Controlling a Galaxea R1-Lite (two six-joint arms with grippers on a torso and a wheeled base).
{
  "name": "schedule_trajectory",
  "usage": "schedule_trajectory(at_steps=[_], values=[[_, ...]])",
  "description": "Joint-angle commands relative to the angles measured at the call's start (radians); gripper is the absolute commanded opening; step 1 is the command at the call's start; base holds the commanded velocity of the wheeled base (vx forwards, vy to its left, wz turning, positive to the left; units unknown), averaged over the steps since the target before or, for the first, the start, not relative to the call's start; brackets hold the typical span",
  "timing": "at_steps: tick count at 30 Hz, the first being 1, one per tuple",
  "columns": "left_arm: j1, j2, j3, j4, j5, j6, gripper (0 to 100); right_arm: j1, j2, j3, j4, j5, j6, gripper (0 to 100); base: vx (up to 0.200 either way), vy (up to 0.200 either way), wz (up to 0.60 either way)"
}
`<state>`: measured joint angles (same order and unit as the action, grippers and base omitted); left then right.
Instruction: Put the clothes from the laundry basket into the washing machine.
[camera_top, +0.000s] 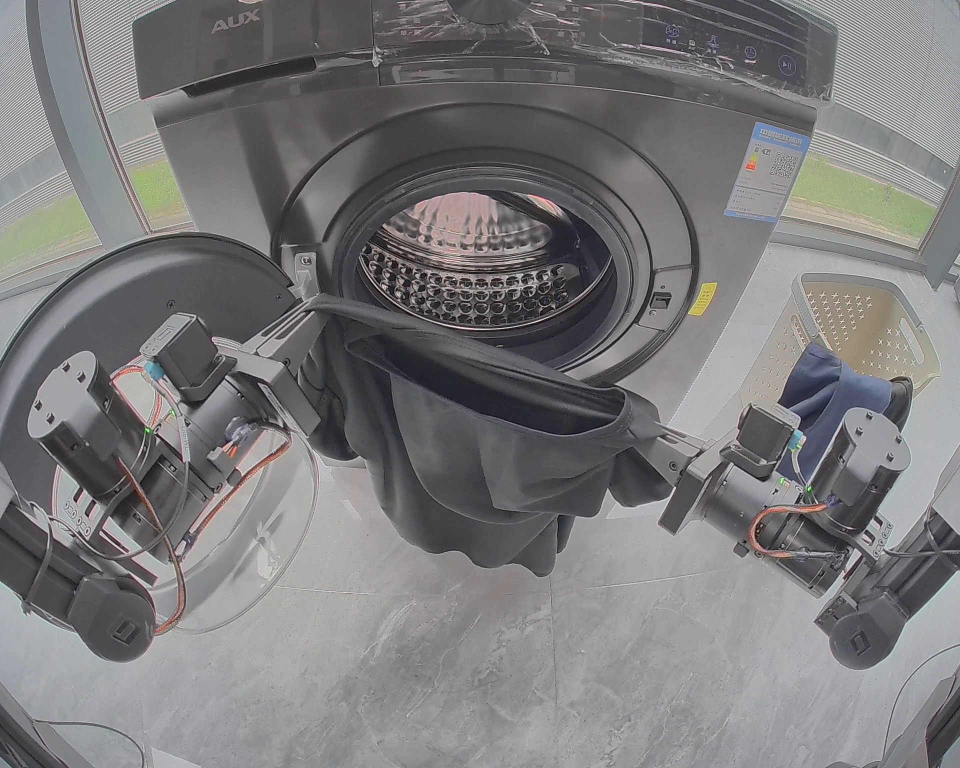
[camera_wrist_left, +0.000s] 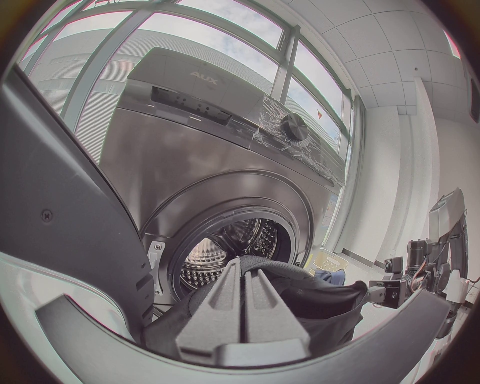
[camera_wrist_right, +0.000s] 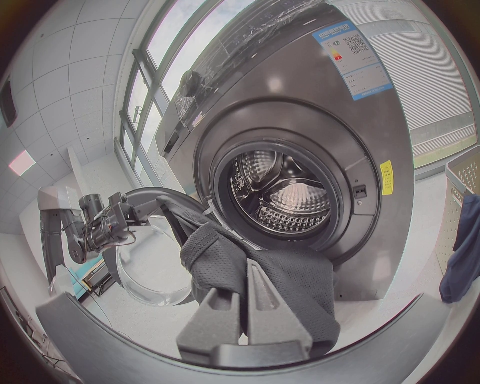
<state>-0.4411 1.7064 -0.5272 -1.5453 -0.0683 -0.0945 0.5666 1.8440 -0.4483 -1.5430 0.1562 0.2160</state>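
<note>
Before the washing machine's (camera_top: 250, 160) open drum (camera_top: 480, 260), a black mesh garment (camera_top: 470, 450) hangs stretched between 2 hands. It may be shorts, though the folds hide its shape. The left hand (camera_top: 300, 335) is clenched on its edge beside the open door (camera_top: 130, 290). The right hand (camera_top: 655, 445) is clenched on the far edge, near the laundry basket (camera_top: 860, 320), which holds a blue garment (camera_top: 830, 385). The cloth sags below the opening's lower lip, so a level push would likely snag the hem on the seal. Letting go early would drop it onto the floor (camera_top: 450, 660). The left hand could also clip the door.
</note>
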Motion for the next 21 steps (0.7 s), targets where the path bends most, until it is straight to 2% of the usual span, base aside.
schedule_trajectory(at_steps=[1, 4, 5, 11, 13, 14, 16, 21], values=[[-0.005, -0.004, -0.005, -0.001, 0.004, -0.001, 0, 0.003, 0.018, 0.020, 0.000, 0.000, -0.001, 0, 0.000, 0.000, 0.00], [-0.008, -0.004, -0.005, -0.001, 0.002, -0.001, 0, 0.010, 0.029, 0.020, 0.000, 0.000, -0.003, 0, 0.000, 0.000, 0.00], [-0.011, -0.004, -0.005, -0.001, 0.002, -0.001, 0, 0.013, 0.034, 0.019, -0.002, 0.000, -0.003, 100, 0.000, 0.000, 0.00], [-0.013, -0.007, -0.016, -0.002, 0.002, -0.002, 0, 0.019, 0.063, 0.066, 0.000, 0.002, -0.009, 100, 0.000, 0.000, 0.00], [-0.013, -0.013, -0.022, -0.002, 0.002, -0.002, 0, 0.021, 0.073, 0.082, 0.000, 0.002, -0.020, 100, 0.000, 0.000, 0.00], [-0.018, -0.017, -0.027, -0.002, 0.002, -0.004, 0, 0.021, 0.096, 0.095, 0.000, 0.003, -0.049, 100, 0.000, 0.000, 0.00], [-0.025, -0.021, -0.028, -0.002, 0.002, -0.005, 0, 0.021, 0.138, 0.099, 0.000, 0.002, -0.070, 100, 0.000, 0.000, 0.00], [-0.031, -0.024, -0.031, -0.002, 0.002, -0.004, 0, 0.024, 0.190, 0.092, 0.000, 0.005, -0.079, 100, 0.000, 0.000, 0.00]])
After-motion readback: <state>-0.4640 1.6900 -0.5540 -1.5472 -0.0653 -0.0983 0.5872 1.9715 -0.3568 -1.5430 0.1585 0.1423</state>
